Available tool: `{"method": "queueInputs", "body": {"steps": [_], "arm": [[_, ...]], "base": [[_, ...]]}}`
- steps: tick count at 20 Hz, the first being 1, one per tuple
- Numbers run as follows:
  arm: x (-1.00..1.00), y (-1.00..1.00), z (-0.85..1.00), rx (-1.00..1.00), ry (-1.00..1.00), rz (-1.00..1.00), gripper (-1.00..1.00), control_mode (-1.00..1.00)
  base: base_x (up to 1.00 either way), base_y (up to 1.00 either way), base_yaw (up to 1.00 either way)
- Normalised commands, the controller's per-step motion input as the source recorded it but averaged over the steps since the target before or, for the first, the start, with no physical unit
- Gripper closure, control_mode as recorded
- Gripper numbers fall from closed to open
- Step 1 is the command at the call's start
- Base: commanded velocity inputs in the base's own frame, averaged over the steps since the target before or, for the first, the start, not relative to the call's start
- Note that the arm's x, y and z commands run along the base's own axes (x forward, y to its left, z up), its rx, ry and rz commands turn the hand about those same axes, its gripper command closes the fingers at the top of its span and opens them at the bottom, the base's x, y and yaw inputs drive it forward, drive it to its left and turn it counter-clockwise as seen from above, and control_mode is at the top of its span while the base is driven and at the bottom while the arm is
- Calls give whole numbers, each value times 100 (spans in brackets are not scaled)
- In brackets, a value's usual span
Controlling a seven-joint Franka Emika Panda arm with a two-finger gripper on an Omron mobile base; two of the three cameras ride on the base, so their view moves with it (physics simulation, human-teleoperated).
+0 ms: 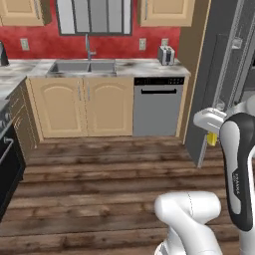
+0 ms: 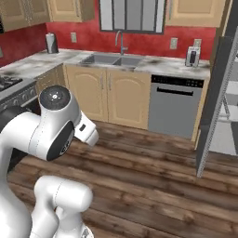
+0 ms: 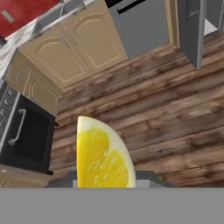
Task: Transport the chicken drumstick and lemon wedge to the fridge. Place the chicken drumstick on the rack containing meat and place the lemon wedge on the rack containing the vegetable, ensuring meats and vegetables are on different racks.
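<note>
Floor (image 1: 99, 169) rough wood planks; dishwasher (image 1: 157, 105) matt grey metal.

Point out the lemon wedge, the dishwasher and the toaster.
lemon wedge (image 3: 103, 157): hand view, on its cut yellow flesh.
dishwasher (image 1: 157, 112): left base view, on its grey front panel.
toaster (image 2: 193, 56): right base view, on its side, atop the counter.

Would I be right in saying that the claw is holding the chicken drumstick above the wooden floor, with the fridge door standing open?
Not quite: the claw is shut on the lemon wedge, not the chicken drumstick, as the hand view shows. The rest holds: it is above the wooden floor, and the fridge door stands open.
</note>
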Motion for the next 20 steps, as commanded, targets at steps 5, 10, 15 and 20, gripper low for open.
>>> {"method": "queueInputs", "body": {"steps": [5,10,15,20], "arm": [[0,0,0,0,0,0,100,100],[0,0,0,0,0,0,100,100],[0,0,0,0,0,0,100,100],[0,0,0,0,0,0,100,100]], "base": [[43,-100,35],[20,-100,30],[4,-100,24],[3,-100,20]]}}
